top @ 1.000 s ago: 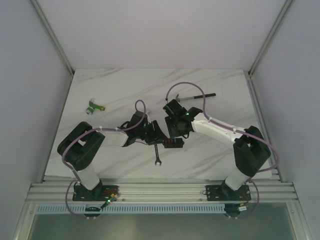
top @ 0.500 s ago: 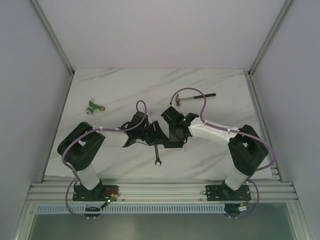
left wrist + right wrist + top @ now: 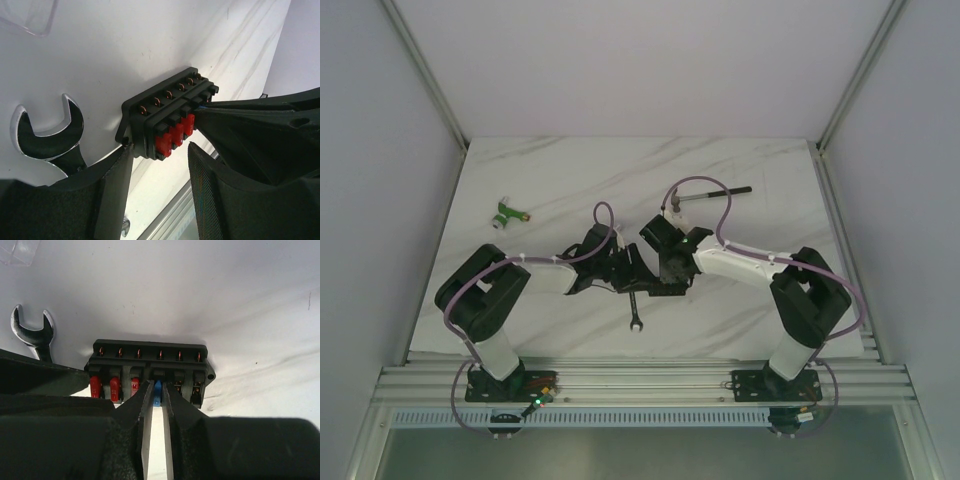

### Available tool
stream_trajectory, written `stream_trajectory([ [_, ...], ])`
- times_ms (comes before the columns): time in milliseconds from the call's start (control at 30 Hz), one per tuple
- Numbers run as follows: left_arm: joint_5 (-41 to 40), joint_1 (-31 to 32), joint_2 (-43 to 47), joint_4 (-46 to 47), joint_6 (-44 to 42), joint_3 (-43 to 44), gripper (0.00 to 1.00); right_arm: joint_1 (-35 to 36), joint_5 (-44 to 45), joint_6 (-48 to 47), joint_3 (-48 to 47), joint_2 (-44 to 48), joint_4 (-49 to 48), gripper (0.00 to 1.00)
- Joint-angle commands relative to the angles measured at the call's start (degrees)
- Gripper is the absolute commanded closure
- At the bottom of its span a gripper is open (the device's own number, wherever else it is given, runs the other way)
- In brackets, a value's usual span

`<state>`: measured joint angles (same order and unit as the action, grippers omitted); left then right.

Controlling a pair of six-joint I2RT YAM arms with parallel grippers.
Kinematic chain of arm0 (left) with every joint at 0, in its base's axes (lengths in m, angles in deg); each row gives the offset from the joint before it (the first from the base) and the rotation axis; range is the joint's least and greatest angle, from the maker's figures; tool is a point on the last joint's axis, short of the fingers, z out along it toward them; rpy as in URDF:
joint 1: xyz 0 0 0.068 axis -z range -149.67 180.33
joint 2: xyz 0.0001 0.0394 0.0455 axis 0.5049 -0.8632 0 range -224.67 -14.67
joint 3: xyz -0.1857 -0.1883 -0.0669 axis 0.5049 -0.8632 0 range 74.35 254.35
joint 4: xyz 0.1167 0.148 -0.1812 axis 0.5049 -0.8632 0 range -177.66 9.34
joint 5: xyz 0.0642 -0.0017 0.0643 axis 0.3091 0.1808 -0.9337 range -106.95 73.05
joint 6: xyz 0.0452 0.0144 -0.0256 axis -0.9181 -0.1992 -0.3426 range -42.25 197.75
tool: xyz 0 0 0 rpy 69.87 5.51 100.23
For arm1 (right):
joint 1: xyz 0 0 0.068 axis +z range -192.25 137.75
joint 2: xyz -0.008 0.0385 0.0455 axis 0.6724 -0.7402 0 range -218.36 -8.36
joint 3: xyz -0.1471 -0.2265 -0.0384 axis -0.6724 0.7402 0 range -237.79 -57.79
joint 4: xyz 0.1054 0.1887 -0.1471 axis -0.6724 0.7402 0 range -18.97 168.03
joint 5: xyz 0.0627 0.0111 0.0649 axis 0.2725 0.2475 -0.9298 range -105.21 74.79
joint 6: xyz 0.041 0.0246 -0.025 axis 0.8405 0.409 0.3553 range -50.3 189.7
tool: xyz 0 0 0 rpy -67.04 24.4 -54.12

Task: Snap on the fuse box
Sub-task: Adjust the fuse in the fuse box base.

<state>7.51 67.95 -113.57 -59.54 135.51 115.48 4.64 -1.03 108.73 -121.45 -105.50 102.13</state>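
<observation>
Right claw (image 3: 157,396) pinches blue fuse (image 3: 158,387) at fuse box (image 3: 150,352); I'd press straight. Left claw (image 3: 159,150) straddles it, grip unclear.

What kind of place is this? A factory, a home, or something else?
Probably a lab robot test cell: a white marbled table enclosed by plain walls on aluminium framing, with a wrench and hammer laid out.

The fuse box (image 3: 150,362) is black with three red fuses (image 3: 172,135) and one blue fuse (image 3: 158,390), the table (image 3: 570,170) white with grey marble veins, the wrench (image 3: 47,145) silver, the connector (image 3: 507,214) green and white.
</observation>
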Motion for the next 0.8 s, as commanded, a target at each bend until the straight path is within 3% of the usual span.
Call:
stream_trajectory([
  [0, -0.09, 0.43, -1.85, -3.99, -1.27, -0.47, 0.43, 0.3, 2.38, 1.32, -1.32, -1.2, 1.25, 0.82],
  [200, -0.12, 0.52, -2.09, -4.24, -1.42, -0.12, 0.43, 0.3, 1.59, 0.7, -3.23, -0.99, 1.77, 0.74],
  [433, -0.04, 0.52, -2.45, -4.48, -1.42, -0.08, 0.44, 0.3, 2.55, 1.24, -3.85, -0.35, 2.13, 0.74],
  [567, -0.03, 0.52, -2.45, -4.45, -1.41, -0.03, 0.44, 0.31, 2.64, 1.58, -3.42, -1.07, 2.5, 0.78],
  [767, 0.12, 0.48, -1.9, -4.72, -1.34, -0.08, 0.44, 0.15, 2.65, 1.81, -2.93, -2.34, 3.29, 0.96],
])
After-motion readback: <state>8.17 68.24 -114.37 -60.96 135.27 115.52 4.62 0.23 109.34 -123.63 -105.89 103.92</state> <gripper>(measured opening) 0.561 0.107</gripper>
